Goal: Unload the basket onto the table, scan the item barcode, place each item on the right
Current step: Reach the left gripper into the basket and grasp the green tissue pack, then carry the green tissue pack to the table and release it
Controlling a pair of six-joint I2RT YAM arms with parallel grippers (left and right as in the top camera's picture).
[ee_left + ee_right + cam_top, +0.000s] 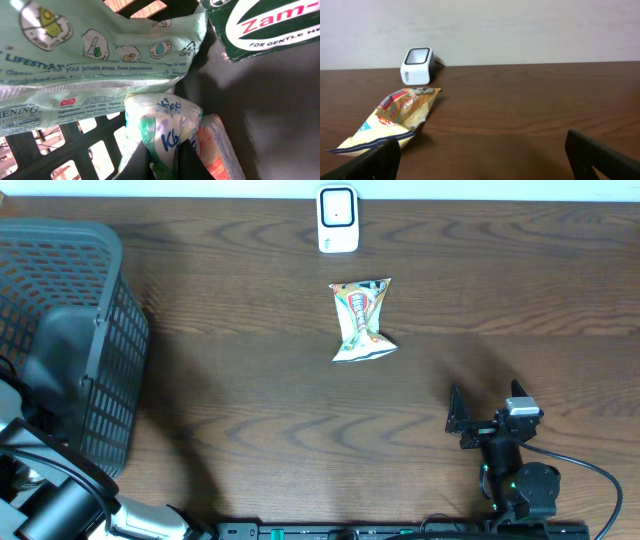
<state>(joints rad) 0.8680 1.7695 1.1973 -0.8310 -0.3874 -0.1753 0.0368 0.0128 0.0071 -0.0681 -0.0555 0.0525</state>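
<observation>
Pinching the lower end of a small, soft, white film-wrapped packet with blue and green print, the left gripper sat clamped on it, one dark finger on each side and the wrapper bulging between them. The packet lay inside the dark grey plastic mesh basket, over the edge of a mint-green film pack, against an orange-pink wrapped pack and near a dark green carton.

Judgement: light, squashy, slippery film. A hold across the narrow end should serve, though the wrapper may slide or crumple and the overlapped pack may drag. No barcode was visible.

The right gripper stood wide open and empty, low over the brown wooden table. Farther out lay a crinkled yellow-and-red snack bag. Beyond it, at the far edge, stood the white box-shaped barcode scanner.
</observation>
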